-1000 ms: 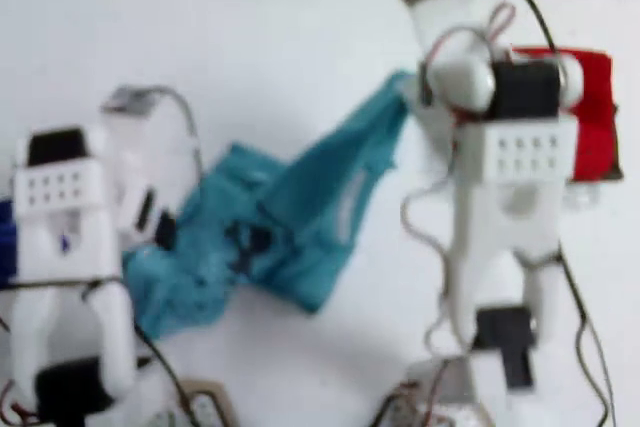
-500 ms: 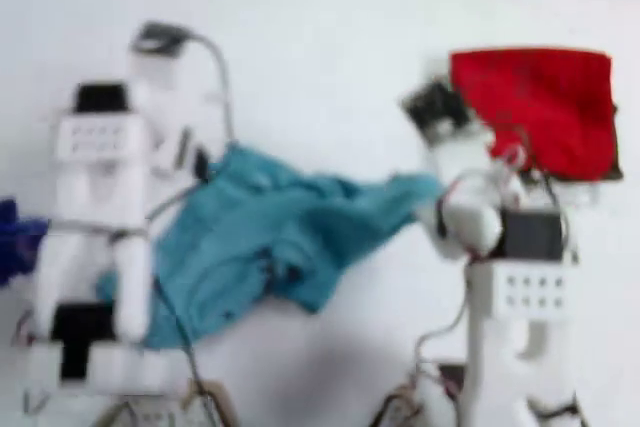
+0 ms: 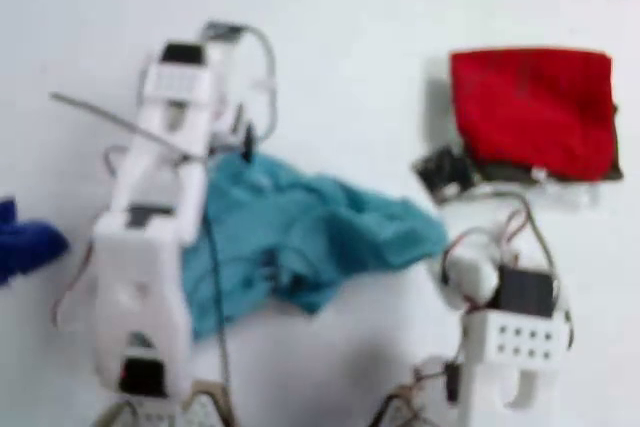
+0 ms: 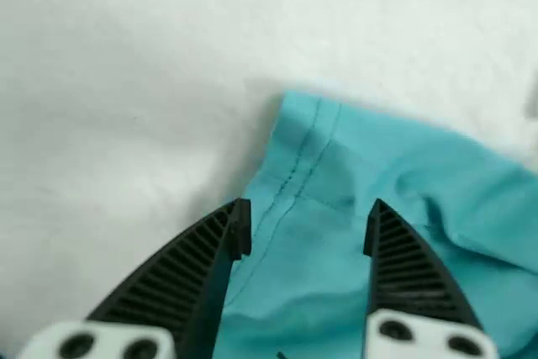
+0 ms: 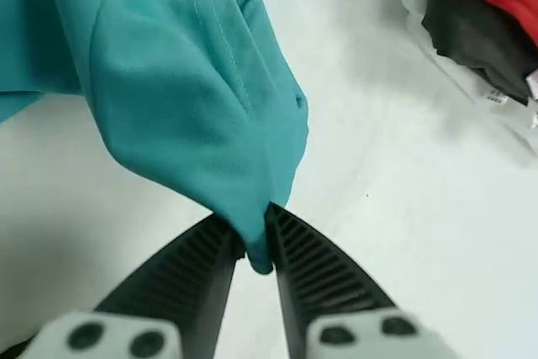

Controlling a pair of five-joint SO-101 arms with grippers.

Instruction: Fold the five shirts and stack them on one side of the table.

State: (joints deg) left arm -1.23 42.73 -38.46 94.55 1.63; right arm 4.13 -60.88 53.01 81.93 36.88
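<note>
A teal shirt (image 3: 300, 232) lies crumpled in the middle of the table. My left gripper (image 4: 307, 224) is open right over a stitched hem corner of the teal shirt (image 4: 336, 174), one finger on each side; in the high view my left gripper (image 3: 245, 142) is at the shirt's far left corner. My right gripper (image 5: 256, 237) is shut on a bunched tip of the teal shirt (image 5: 193, 98) at its right end. A folded red shirt (image 3: 530, 112) tops a stack at the far right, with a black shirt (image 5: 475, 18) under it.
A dark blue shirt (image 3: 25, 242) lies bunched at the table's left edge. The right arm (image 3: 505, 312) stands at the front right, just in front of the stack. Bare white table (image 3: 350, 67) stretches behind the teal shirt.
The left arm has swung toward the far side, up to the shirt's far left corner. The right arm has drawn back toward the front with the shirt's end, so the shirt has bunched up.
</note>
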